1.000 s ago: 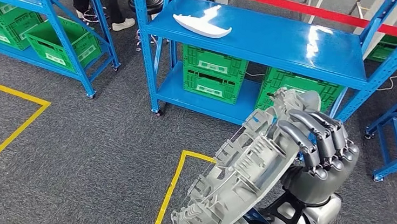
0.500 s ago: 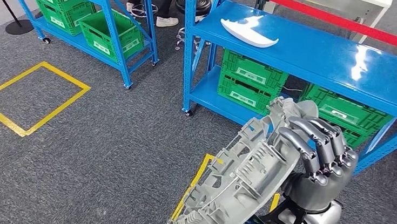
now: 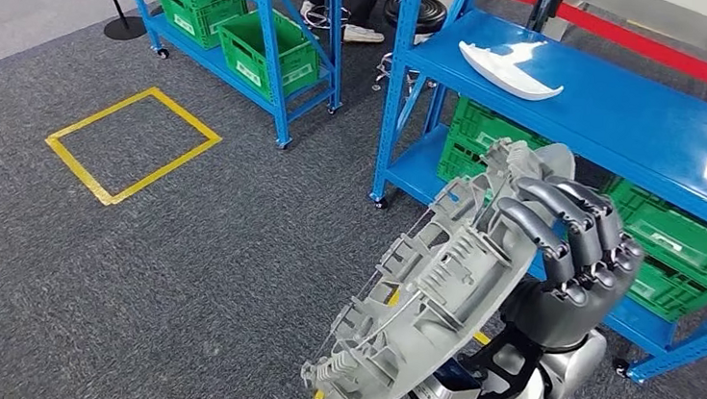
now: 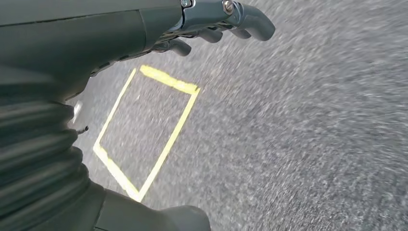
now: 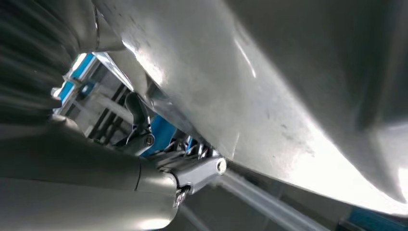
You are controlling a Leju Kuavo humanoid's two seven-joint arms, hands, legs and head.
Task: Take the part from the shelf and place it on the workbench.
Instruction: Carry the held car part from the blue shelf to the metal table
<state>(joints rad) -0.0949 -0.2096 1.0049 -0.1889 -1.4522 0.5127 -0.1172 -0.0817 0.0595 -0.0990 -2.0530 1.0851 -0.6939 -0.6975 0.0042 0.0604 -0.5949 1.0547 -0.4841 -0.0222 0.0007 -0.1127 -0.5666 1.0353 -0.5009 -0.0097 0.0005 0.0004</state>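
The large grey ribbed plastic part (image 3: 438, 294) hid the right hand's (image 3: 570, 276) palm; grey carpet (image 4: 312, 120) was motion-blurred.

A grey ribbed part (image 3: 439, 284) is held by a dark metallic-grey right hand (image 3: 571, 267). Blue shelving (image 3: 627, 117) carries green crates (image 3: 679, 247) and a white piece (image 3: 510, 71). Grey carpet (image 3: 131, 267) is marked with yellow tape (image 3: 132, 144).
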